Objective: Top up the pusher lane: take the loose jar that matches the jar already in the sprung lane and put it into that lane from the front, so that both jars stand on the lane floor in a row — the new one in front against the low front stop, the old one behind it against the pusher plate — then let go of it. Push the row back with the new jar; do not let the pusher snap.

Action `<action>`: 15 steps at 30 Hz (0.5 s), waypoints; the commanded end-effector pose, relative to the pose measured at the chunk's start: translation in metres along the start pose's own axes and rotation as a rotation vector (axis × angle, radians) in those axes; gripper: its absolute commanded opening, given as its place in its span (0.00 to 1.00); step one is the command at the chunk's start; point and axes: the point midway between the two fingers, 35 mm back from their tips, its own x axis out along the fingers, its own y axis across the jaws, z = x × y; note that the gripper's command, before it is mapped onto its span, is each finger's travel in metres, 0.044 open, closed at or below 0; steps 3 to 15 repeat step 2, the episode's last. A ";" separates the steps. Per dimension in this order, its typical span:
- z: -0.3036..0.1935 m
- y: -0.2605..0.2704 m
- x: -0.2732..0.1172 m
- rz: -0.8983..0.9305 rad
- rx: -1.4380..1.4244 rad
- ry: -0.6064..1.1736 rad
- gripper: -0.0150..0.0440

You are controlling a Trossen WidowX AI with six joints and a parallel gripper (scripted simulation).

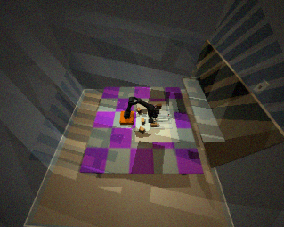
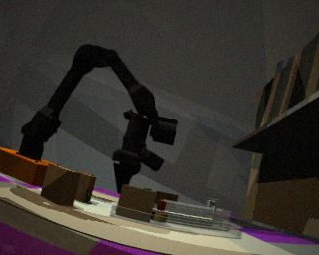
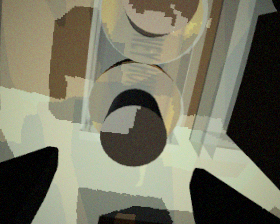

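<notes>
My gripper (image 2: 120, 189) (image 3: 125, 167) is open, with a fingertip low on each side in the wrist view and nothing between the pads. The front jar (image 3: 134, 145), with a dark round top above a wide clear body, stands between the clear lane walls, at the lane's front end. The rear jar (image 3: 162, 19) stands right behind it in the same row, cut off by the frame's top edge. The clear lane (image 3: 91, 75) (image 2: 191, 214) runs away from the fingers. The front stop and the pusher plate are not clearly visible; the jars' bases are hard to make out.
A brown box-like block (image 2: 136, 202) is in front of the lane in the exterior view, and another block (image 2: 59, 188) is nearer the orange arm base (image 2: 19, 164) (image 1: 126, 117). A dark object (image 3: 137, 216) shows at the wrist view's bottom edge. A large shelf (image 2: 289, 114) overhangs at right.
</notes>
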 end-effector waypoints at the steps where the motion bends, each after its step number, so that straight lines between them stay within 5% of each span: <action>1: -0.012 -0.001 -0.003 -0.001 -0.003 -0.009 0.76; 15: -0.016 -0.001 -0.003 -0.001 -0.003 -0.008 0.76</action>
